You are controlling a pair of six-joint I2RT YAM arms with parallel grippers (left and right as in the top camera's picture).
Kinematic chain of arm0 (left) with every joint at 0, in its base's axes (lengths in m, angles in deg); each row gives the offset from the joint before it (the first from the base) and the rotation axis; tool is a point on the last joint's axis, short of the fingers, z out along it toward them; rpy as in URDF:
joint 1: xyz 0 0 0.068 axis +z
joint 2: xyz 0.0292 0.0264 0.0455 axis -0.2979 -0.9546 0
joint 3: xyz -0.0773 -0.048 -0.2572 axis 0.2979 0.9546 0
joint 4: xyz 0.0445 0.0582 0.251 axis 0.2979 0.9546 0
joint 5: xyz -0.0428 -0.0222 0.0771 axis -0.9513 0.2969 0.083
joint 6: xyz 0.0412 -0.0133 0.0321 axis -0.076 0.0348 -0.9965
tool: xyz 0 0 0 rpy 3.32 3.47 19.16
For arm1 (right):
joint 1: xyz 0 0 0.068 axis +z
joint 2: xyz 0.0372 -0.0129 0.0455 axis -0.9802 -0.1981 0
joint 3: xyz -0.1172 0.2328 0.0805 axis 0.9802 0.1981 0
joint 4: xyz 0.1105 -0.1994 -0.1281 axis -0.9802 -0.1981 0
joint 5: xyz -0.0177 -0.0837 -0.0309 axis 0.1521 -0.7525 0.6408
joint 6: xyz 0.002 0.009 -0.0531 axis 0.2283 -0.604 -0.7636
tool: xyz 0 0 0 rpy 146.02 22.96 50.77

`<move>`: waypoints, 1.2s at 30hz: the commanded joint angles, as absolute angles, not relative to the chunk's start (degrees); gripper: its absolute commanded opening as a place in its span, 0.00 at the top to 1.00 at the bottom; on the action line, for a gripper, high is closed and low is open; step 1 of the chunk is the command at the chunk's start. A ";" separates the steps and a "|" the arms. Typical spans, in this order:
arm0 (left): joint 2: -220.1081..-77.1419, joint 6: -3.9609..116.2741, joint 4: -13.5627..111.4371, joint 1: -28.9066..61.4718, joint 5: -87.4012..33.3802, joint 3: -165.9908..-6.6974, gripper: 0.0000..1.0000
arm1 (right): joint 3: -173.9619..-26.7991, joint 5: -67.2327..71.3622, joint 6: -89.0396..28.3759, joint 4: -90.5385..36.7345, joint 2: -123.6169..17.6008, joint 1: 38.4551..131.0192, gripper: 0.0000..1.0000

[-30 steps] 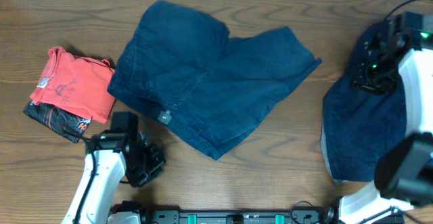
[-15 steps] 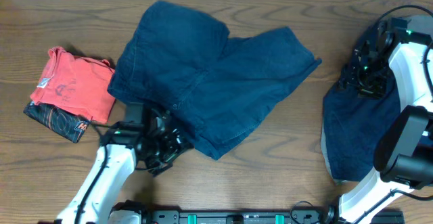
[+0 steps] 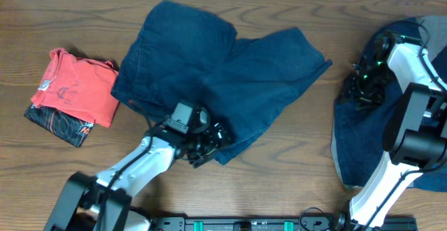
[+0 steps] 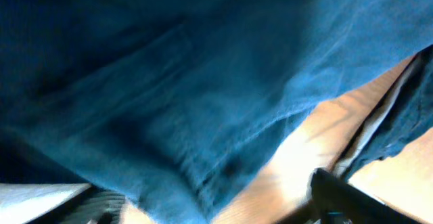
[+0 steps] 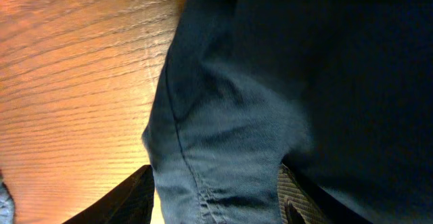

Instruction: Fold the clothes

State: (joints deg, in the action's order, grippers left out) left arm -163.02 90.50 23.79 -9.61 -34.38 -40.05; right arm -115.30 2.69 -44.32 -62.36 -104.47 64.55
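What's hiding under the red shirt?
A black garment with orange print lies under the red shirt. Only its lower edge pokes out onto the table. The rest of it, and anything else beneath, is covered by the shirt.

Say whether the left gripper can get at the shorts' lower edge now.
Probably yes: the left gripper sits right at that edge of the shorts, jaws apart, and nothing lies on it.

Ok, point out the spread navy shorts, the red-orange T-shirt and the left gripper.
navy shorts (image 3: 209, 70), overhead view, middle of the cloth
red-orange T-shirt (image 3: 80, 88), overhead view, centre of the shirt
left gripper (image 3: 211, 140), overhead view, between its fingertips
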 commanded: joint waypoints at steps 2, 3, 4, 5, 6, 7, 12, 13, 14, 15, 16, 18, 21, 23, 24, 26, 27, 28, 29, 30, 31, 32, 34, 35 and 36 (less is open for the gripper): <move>-168.44 94.74 21.41 -12.49 -32.37 -38.89 0.86 | -115.14 -0.20 -44.45 -62.08 -104.82 64.36 0.43; -168.44 94.15 21.56 -12.60 -32.37 -38.89 0.94 | -115.14 -1.92 -43.80 -62.02 -104.82 64.14 0.43; -168.35 93.15 21.87 -12.58 -32.45 -38.89 0.94 | -115.06 -3.24 -43.62 -61.86 -104.84 63.87 0.44; -168.18 92.19 22.70 -12.58 -32.47 -38.89 0.94 | -114.84 -4.57 -43.62 -61.62 -104.84 63.50 0.44; -167.91 91.23 24.05 -12.36 -32.50 -38.91 0.94 | -114.62 -6.47 -43.62 -61.56 -104.84 62.93 0.44; -167.63 89.61 26.33 -11.84 -32.80 -39.00 0.94 | -114.36 -8.57 -42.86 -61.56 -104.84 62.24 0.44; -164.79 80.30 42.61 -5.96 -33.31 -39.07 0.94 | -112.54 -20.09 -34.66 -61.64 -104.84 55.44 0.45; -163.96 78.31 45.65 -4.30 -33.28 -39.07 0.94 | -112.30 -21.73 -32.80 -61.91 -104.84 53.71 0.44; -162.89 75.71 48.86 -2.09 -33.28 -39.07 0.94 | -112.26 -23.10 -30.55 -62.54 -104.84 51.57 0.41; -161.86 73.85 51.40 -0.10 -33.26 -39.07 0.94 | -112.26 -23.82 -28.78 -63.02 -104.84 49.62 0.40; -160.53 71.64 54.13 2.57 -33.22 -39.07 0.94 | -112.28 -23.80 -27.47 -63.35 -104.82 47.20 0.36; -157.90 68.74 58.08 7.55 -32.76 -39.07 0.94 | -112.76 -22.56 -25.44 -64.40 -104.82 42.78 0.32; -153.49 66.51 62.74 15.11 -28.80 -39.11 0.94 | -114.64 -10.12 -28.30 -65.23 -104.49 37.43 0.27; -150.49 65.81 64.25 19.48 -26.53 -39.11 0.94 | -115.87 2.40 -35.36 -64.92 -103.57 35.66 0.27; -148.59 65.13 64.40 21.93 -26.29 -39.11 0.94 | -116.33 10.88 -40.93 -64.29 -102.42 35.35 0.27; -145.90 65.13 64.40 24.84 -26.31 -39.11 0.94 | -116.48 23.91 -49.17 -63.46 -99.97 35.94 0.26; -144.81 65.13 64.53 25.71 -26.31 -39.11 0.94 | -116.48 28.44 -51.99 -63.22 -98.77 36.58 0.24; -143.76 65.15 64.95 26.30 -26.33 -39.11 0.94 | -116.48 32.19 -54.20 -63.00 -97.43 37.67 0.23; -143.02 65.15 65.49 26.44 -26.33 -39.11 0.94 | -116.48 33.92 -55.29 -62.65 -96.45 38.94 0.23; -142.38 65.15 66.15 26.41 -26.33 -39.11 0.94 | -116.48 34.21 -56.23 -62.34 -95.36 40.84 0.21; -141.90 65.15 67.18 26.37 -26.35 -39.11 0.94 | -116.48 34.12 -56.65 -61.93 -94.63 42.74 0.19; -141.62 65.15 68.31 26.37 -26.35 -39.11 0.94 | -116.46 34.14 -57.15 -61.56 -94.22 44.88 0.18; -141.34 65.11 71.26 26.37 -26.35 -39.11 0.94 | -116.46 34.12 -58.57 -60.90 -94.11 49.80 0.15; -141.27 64.87 72.71 26.37 -26.35 -39.11 0.94 | -116.39 33.94 -58.70 -60.42 -94.28 52.36 0.15; -141.25 64.30 74.30 26.37 -26.38 -39.11 0.94 | -116.39 33.70 -58.64 -59.39 -94.72 55.83 0.15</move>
State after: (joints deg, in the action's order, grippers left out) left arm -141.73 66.05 71.90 25.98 -27.45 -39.26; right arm -115.91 28.70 -54.09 -60.27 -94.59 48.51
